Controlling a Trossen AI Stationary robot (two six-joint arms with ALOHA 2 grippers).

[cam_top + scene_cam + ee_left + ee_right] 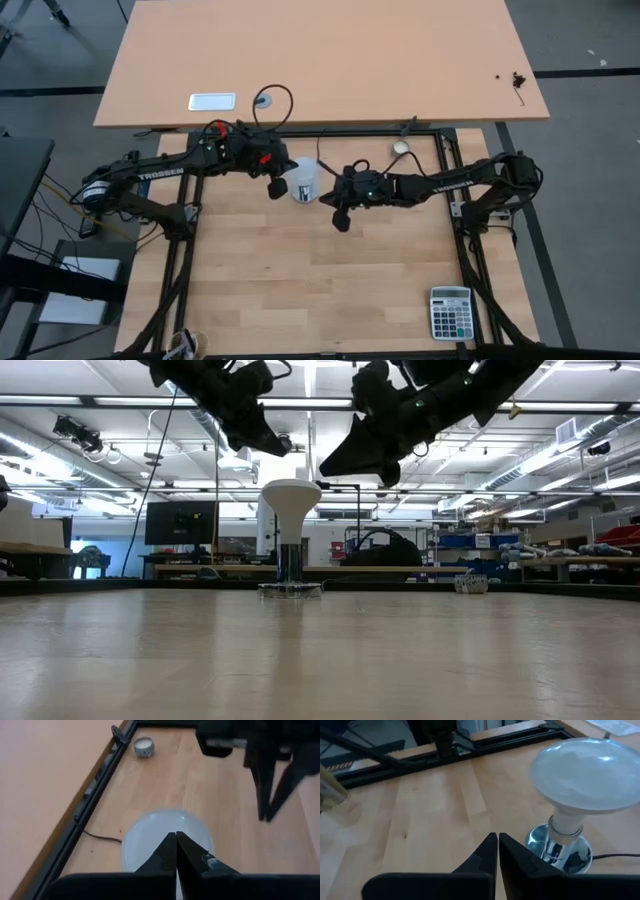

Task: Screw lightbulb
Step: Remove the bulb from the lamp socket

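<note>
The white funnel-shaped lightbulb [290, 505] stands upright with its narrow neck [565, 825] in the shiny round socket [560, 851], which rests on the table with a black cord [97, 836] leading off. The bulb also shows in the high view [304, 180] and in the left wrist view [165, 837]. My left gripper [176, 842] is shut and empty, in the air above the bulb's left side [276, 187]. My right gripper [498, 845] is shut and empty, in the air to the right of the bulb [341, 217].
A small round cream puck [400, 147] lies near the table's far edge, right of the bulb. A calculator [450, 312] lies at the near right corner. A black frame [350, 132] borders the table. Bare wood lies toward the near side.
</note>
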